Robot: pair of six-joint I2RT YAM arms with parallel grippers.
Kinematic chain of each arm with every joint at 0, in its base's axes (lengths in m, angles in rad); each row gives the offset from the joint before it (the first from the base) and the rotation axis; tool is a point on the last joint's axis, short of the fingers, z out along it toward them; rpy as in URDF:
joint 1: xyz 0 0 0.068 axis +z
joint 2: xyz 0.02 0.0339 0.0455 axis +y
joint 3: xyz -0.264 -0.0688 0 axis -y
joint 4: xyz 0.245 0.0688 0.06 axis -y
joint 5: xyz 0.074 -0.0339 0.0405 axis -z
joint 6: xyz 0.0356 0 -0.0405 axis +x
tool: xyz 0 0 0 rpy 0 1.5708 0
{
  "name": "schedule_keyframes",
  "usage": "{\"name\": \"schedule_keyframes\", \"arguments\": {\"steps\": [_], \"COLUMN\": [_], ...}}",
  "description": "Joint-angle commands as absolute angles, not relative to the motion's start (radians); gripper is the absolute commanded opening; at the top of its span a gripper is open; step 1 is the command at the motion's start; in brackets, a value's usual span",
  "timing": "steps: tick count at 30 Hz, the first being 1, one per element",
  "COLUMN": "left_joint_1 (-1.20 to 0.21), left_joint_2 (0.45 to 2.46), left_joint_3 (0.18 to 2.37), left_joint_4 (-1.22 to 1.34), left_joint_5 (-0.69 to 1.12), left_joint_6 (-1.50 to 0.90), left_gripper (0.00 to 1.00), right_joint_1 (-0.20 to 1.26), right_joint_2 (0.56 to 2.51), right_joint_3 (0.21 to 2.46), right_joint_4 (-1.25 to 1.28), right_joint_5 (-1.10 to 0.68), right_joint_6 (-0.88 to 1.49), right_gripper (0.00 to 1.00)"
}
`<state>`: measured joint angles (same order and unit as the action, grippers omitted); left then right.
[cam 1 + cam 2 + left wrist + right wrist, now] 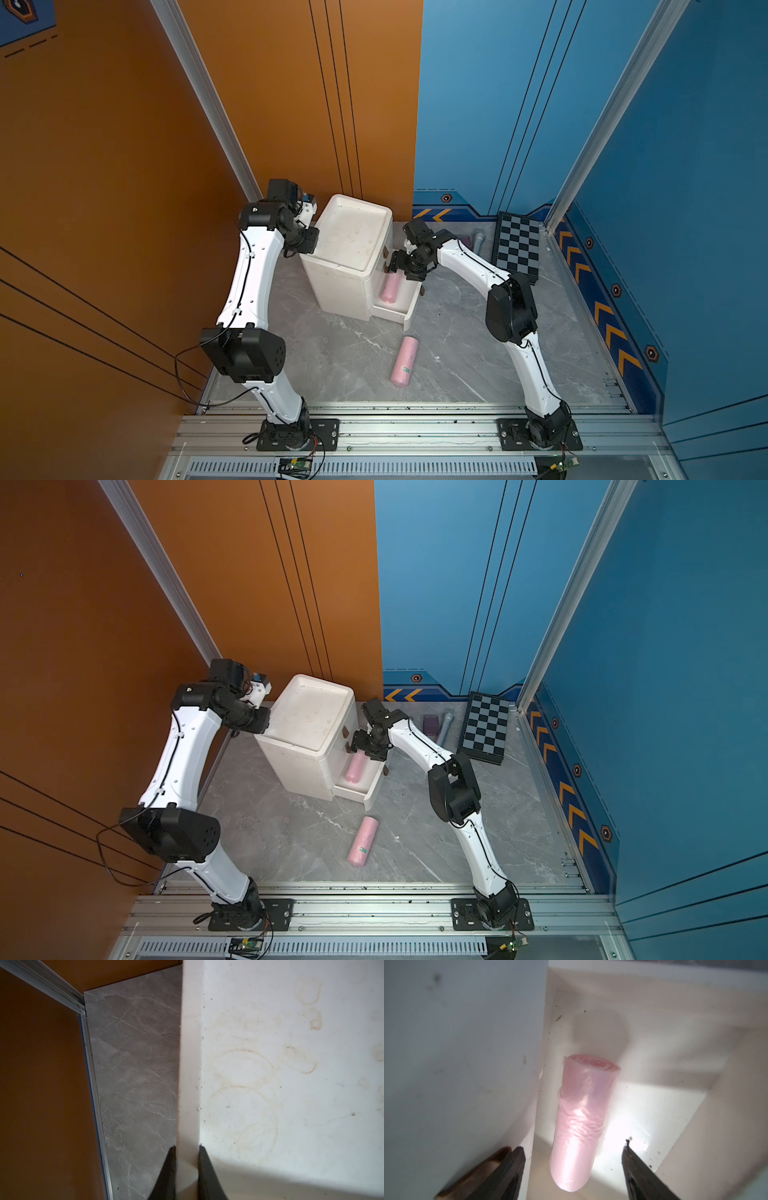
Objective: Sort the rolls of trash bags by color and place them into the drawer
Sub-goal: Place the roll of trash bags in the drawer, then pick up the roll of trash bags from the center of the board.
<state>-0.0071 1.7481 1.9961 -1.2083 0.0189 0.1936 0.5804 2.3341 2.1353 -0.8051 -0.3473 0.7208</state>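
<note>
Roll of pale pink soft plastic trash bags (391, 287) (581, 1122): lying lengthwise in the open bottom drawer (409, 311) of the white boxy plastic three-drawer cabinet (332, 286), seen so in both top views. Close along the drawer's cabinet-side edge, bare drawer floor free on the outer side. Hard to say from the right wrist view whether fully settled on that floor.

Right gripper (392, 268) (573, 1146) over the roll's near end, jaws spread wide, fingers (508, 1167) clear of the plastic on both sides. One finger just beside a small brown pull tab (477, 1172) on the cabinet front.

Left gripper (187, 1147) pinched narrow on the raised rim of the cabinet's stained, recessed top: one finger outside the wall, one inside the tray, both touching. Only a narrow strip of grey marble-patterned tabletop (135, 1064) between that cabinet wall and the orange wall (41, 1084).

Second pale pink roll (404, 361) (363, 840), with a small green label, flat on the tabletop in front of the open drawer's corner, apart from it, open room all round.

Toward the far right corner, well apart from the cabinet: black-and-grey chequered board (486, 727) near the blue wall. Slim grey stick (446, 725) and small purple block (431, 723) between board and right forearm.
</note>
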Motion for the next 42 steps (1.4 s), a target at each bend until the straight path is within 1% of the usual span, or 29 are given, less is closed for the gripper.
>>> {"name": "schedule_keyframes", "arguments": {"steps": [1,8,14,19,23,28,34,42], "left_joint_1": [-0.014,-0.013,-0.008,-0.006,-0.002,0.003,0.007,0.017], "left_joint_2": [1.841,1.834,1.831,1.848,1.857,1.886,1.886,1.857], "left_joint_3": [1.924,1.91,1.91,1.924,1.935,1.982,1.979,1.93], "left_joint_4": [-1.258,-1.259,-1.26,-1.259,-1.259,-1.261,-1.263,-1.261], "left_joint_5": [0.052,0.037,0.038,0.061,0.071,0.079,0.077,0.096], "left_joint_6": [0.16,0.153,0.143,0.142,0.148,0.157,0.186,0.207], "left_gripper": [0.0,0.0,0.0,0.0,0.0,0.0,0.0,0.0], "right_joint_1": [0.575,0.573,0.609,0.694,0.786,0.881,0.989,1.013], "right_joint_2": [2.24,2.013,1.816,1.693,1.637,1.632,1.702,1.799], "right_joint_3": [2.12,1.926,1.66,1.461,1.377,1.328,1.293,1.259], "right_joint_4": [-0.82,-0.819,-0.819,-0.819,-0.824,-0.822,-0.806,-0.722], "right_joint_5": [-0.301,-0.24,-0.237,-0.201,-0.122,-0.057,0.0,-0.029], "right_joint_6": [0.694,0.674,0.723,0.791,0.849,0.921,0.986,1.036], "right_gripper": [0.76,0.74,0.74,0.76,0.8,0.81,0.84,0.85]}}
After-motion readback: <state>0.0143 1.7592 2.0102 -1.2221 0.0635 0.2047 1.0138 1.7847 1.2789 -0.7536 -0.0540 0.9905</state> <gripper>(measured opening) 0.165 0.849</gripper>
